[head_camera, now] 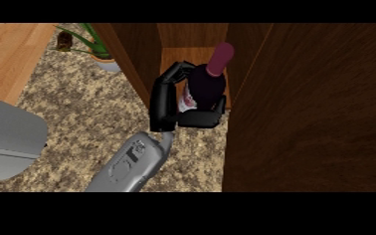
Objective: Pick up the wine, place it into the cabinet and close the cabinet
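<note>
The wine bottle is dark with a maroon neck and a pale label. It stands at the mouth of the open wooden cabinet, over the lighter shelf inside. My left hand is shut on the bottle's body: fingers curl round its left side and the thumb wraps below it. The hand hides the bottle's lower part. The cabinet's dark door stands open at the right, close beside the bottle. My right hand does not show.
A green plant in a white pot stands on the speckled counter left of the cabinet, with a small brown object behind it. A grey rounded shape sits at the left edge.
</note>
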Action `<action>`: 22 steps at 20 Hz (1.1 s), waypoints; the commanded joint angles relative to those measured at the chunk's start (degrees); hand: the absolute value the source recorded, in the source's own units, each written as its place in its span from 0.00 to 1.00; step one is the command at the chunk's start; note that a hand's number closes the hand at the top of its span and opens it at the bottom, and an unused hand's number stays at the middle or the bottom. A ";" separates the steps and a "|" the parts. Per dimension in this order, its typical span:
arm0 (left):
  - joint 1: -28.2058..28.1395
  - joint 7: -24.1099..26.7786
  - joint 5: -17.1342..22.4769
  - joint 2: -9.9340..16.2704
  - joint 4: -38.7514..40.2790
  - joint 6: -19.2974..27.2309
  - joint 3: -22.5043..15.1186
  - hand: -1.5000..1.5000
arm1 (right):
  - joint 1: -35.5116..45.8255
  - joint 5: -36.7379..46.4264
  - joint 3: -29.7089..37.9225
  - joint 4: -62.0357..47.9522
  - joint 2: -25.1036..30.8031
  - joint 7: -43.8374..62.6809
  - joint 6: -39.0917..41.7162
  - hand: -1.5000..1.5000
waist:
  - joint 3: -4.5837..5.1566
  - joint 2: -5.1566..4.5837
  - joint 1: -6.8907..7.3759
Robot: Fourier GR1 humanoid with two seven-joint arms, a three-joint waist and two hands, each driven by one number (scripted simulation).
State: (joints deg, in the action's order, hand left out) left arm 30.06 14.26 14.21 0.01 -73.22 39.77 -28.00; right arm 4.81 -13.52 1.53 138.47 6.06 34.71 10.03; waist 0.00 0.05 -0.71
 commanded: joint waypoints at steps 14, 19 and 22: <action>3.94 8.81 5.64 0.11 11.74 -4.83 8.10 1.00 | -0.96 -2.26 -1.21 8.67 -1.30 4.78 -2.76 0.00 | 0.02 0.01 0.10; 9.74 5.51 6.05 0.87 16.20 -7.23 11.01 1.00 | -0.63 -7.54 3.07 8.25 1.40 5.28 -1.18 0.00 | -0.01 -0.01 -0.19; 12.63 10.28 10.67 0.01 22.92 -6.36 10.52 1.00 | -6.74 -3.63 0.05 5.56 -1.16 -2.75 2.40 0.00 | -0.01 -0.24 -0.97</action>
State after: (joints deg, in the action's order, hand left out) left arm 38.57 22.48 21.30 0.23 -56.18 33.45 -18.09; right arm 3.83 -13.91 1.65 138.40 5.94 34.12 10.33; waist 0.01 -0.02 -1.05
